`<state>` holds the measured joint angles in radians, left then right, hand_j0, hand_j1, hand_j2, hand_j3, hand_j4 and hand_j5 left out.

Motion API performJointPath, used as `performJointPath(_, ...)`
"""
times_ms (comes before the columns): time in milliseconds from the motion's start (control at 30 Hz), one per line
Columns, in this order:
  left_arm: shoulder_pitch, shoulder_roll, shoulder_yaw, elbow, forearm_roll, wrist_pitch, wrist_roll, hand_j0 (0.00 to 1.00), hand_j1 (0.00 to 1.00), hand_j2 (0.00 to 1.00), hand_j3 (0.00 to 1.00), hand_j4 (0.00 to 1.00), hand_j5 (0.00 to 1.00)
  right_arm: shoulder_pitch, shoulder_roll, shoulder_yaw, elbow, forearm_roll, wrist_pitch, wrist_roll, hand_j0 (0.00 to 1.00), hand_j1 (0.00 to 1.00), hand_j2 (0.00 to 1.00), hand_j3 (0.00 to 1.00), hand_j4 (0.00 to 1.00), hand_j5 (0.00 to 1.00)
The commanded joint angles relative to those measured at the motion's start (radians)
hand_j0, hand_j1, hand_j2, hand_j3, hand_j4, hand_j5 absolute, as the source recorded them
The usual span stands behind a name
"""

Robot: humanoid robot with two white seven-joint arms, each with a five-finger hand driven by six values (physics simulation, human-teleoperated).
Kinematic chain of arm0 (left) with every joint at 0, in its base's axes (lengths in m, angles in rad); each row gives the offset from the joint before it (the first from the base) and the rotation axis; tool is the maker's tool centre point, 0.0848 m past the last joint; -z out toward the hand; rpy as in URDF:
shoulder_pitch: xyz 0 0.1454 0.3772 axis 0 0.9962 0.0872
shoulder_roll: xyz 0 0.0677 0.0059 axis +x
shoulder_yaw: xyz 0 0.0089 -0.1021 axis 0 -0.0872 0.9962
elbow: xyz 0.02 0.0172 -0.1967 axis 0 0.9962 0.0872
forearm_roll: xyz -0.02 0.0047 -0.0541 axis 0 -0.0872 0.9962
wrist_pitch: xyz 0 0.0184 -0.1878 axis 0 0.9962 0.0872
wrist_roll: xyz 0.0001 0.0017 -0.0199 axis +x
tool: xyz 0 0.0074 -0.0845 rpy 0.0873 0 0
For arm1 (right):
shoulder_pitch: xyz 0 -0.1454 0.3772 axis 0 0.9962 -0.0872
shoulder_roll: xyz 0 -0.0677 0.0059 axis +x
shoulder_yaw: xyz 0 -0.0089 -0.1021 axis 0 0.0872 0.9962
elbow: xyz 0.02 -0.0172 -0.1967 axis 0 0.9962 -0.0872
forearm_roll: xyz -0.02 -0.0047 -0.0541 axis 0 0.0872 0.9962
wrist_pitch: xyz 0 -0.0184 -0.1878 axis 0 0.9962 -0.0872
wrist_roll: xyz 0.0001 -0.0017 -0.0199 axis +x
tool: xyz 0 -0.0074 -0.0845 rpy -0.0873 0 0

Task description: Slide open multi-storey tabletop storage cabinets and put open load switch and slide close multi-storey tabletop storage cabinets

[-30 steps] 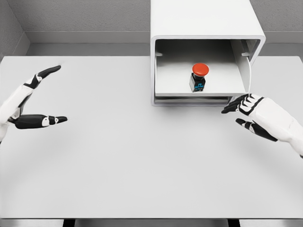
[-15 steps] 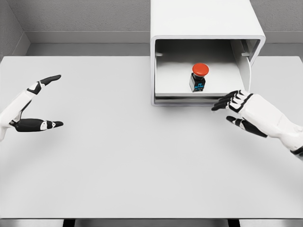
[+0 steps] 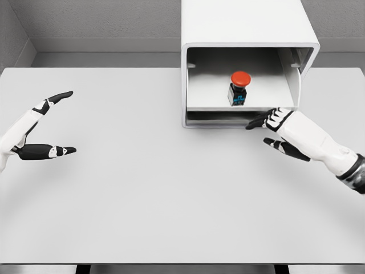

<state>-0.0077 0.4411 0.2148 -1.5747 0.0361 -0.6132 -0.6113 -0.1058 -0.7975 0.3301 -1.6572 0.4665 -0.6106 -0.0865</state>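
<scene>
Head view: a white cabinet (image 3: 249, 25) stands at the far edge of a pale grey table (image 3: 159, 200), right of the middle. Its front is open, and a flat drawer tray (image 3: 208, 94) sits inside it, with its front lip close to the cabinet's front edge. On the tray stands the switch (image 3: 239, 88), a small dark block with a round red button on top and a bit of blue on its face. It is upright, about at the tray's middle.

The right hand (image 3: 278, 130) comes in from the lower right. Its fingers are apart and hold nothing. The upper fingertips (image 3: 252, 124) reach the front lip of the tray, while the thumb points left lower down, over the table.

The left hand (image 3: 35, 128) hangs over the table at the left edge, well apart from the cabinet, fingers and thumb spread wide, holding nothing.
</scene>
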Motion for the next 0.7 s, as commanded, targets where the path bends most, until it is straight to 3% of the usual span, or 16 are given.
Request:
performJointPath(0, 0.0, -0.001, 0.003, 0.001, 0.008, 0.002, 0.0, 1.0, 1.0, 1.0, 1.0, 1.0, 1.0, 0.0, 0.001, 0.003, 0.013, -0.006, 0.0, 0.001, 0.69, 0.69, 0.69, 0.69, 0.69, 0.69)
performJointPath(500, 0.015, -0.022, 0.025, 0.038, 0.008, 0.002, 0.0, 1.0, 1.0, 1.0, 1.0, 1.0, 1.0, -0.137, 0.043, 0.096, 0.129, -0.003, 0.0, 0.025, 0.73, 0.73, 0.73, 0.73, 0.73, 0.73)
performJointPath(667, 0.014, -0.022, 0.026, 0.044, 0.008, 0.002, 0.0, 1.0, 1.0, 1.0, 1.0, 1.0, 1.0, -0.152, 0.041, 0.096, 0.145, -0.003, 0.0, 0.045, 0.76, 0.76, 0.76, 0.76, 0.76, 0.76)
